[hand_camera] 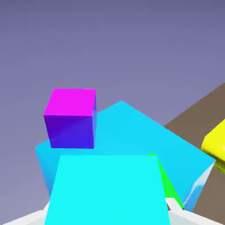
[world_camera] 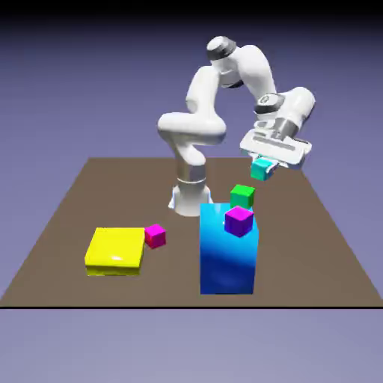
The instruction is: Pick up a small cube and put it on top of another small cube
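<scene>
The teal-cyan small cube (world_camera: 260, 169) hangs in the air above the table, with my gripper (world_camera: 263, 167) shut on it; in the hand view that cube (hand_camera: 109, 190) fills the bottom and hides my fingertips. A purple small cube (world_camera: 239, 220) (hand_camera: 71, 117) rests on top of the tall blue block (world_camera: 227, 250) (hand_camera: 132, 132). The held cube is higher than the purple cube and toward the exterior view's right of it. A green small cube (world_camera: 242, 196) (hand_camera: 166, 182) lies on the blue block behind the purple cube.
A flat yellow block (world_camera: 115, 251) (hand_camera: 216, 145) lies on the brown table (world_camera: 67, 217) at the exterior view's left. A magenta small cube (world_camera: 155, 236) stands beside its right edge.
</scene>
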